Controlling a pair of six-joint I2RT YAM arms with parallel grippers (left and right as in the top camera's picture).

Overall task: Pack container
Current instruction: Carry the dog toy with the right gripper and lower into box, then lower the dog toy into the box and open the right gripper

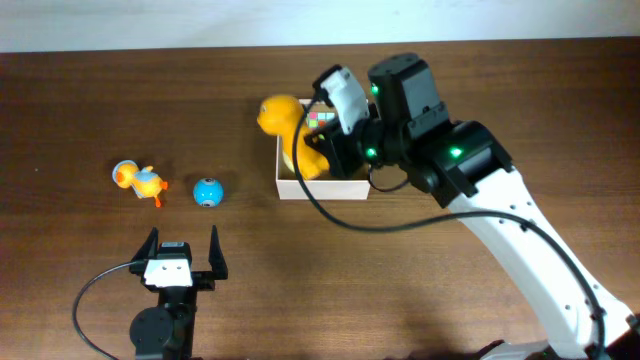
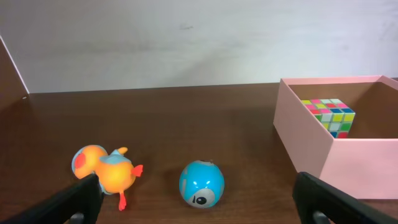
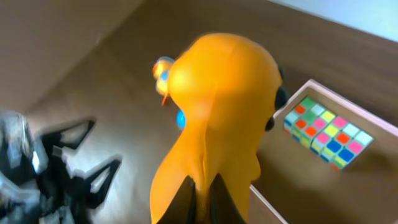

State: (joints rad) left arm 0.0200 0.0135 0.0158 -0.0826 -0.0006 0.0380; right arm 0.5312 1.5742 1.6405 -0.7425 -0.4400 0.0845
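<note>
Jaws of the right gripper [image 3: 202, 198] stand narrow, pinched on the lower end of a big orange toy [image 1: 283, 118]. It hangs over the left side of the container [image 1: 322, 189], its round head reaching past the far left corner. Whether the toy touches the container's floor I cannot tell. The left gripper [image 1: 182, 246] hovers above the near edge of the table [image 1: 80, 100], jaws spread wide with nothing between them. The container sits near the middle of the table, open side up, with a coloured puzzle cube [image 2: 329, 116] inside by its far wall. To its left lie a blue ball [image 1: 207, 190] and, farther left, a small orange duck [image 1: 138, 181], apart from each other.
</note>
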